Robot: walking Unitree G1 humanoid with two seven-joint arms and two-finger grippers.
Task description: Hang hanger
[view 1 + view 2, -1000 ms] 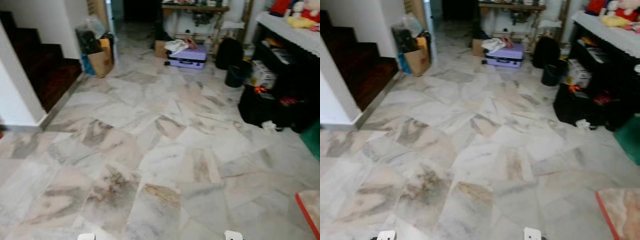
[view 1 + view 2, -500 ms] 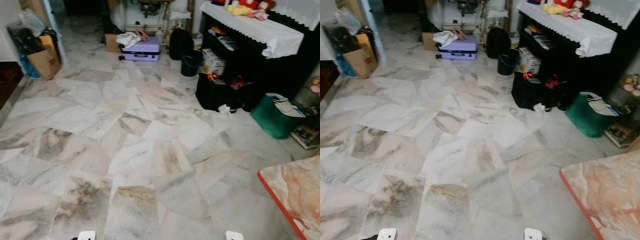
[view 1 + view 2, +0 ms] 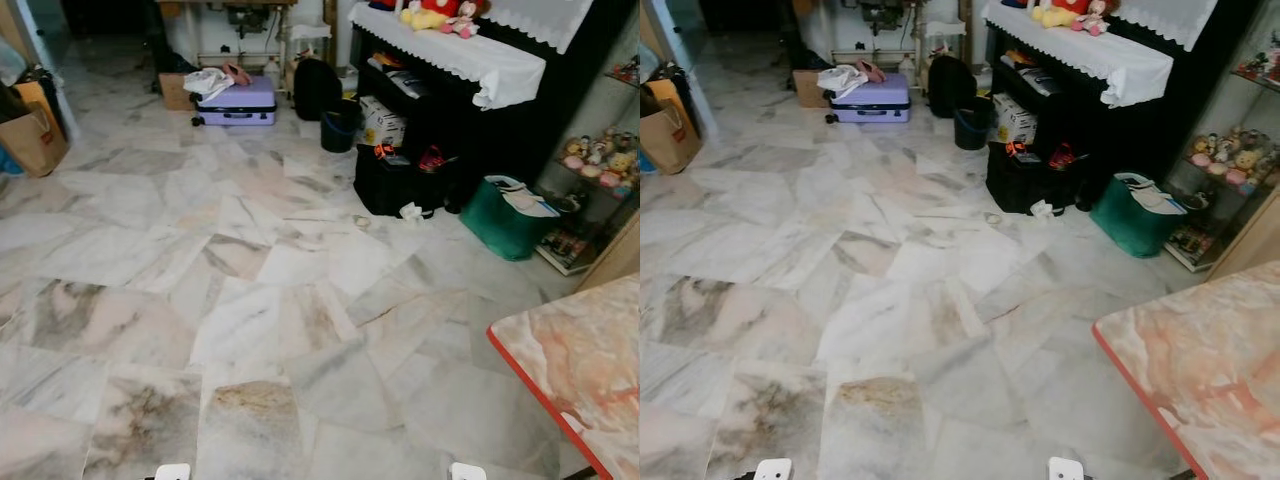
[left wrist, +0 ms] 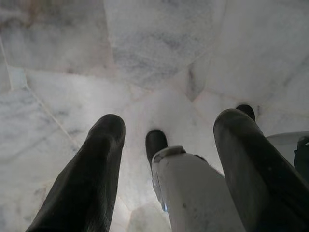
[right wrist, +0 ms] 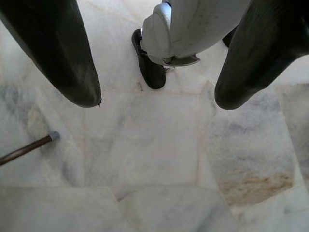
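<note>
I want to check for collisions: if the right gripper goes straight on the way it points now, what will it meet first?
Most likely the marble floor. The right gripper points down at it, fingers apart and holding nothing, with bare tile in the gap. The robot's foot and a thin rod lie off that line. How far the floor is cannot be told.

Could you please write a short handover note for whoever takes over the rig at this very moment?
Left gripper: hangs down over the marble floor, jaws open, holding nothing.
Right gripper: also hangs over the floor, jaws open, holding nothing.
Job's things: I cannot make out a hanger or a rail.
Ahead: a purple suitcase at the far wall, a black piano with a white cover to the right, a green bin beside it, a red-edged table near right.
Done: nothing visible.
Left: find the hanger, pick it up, hang it.
</note>
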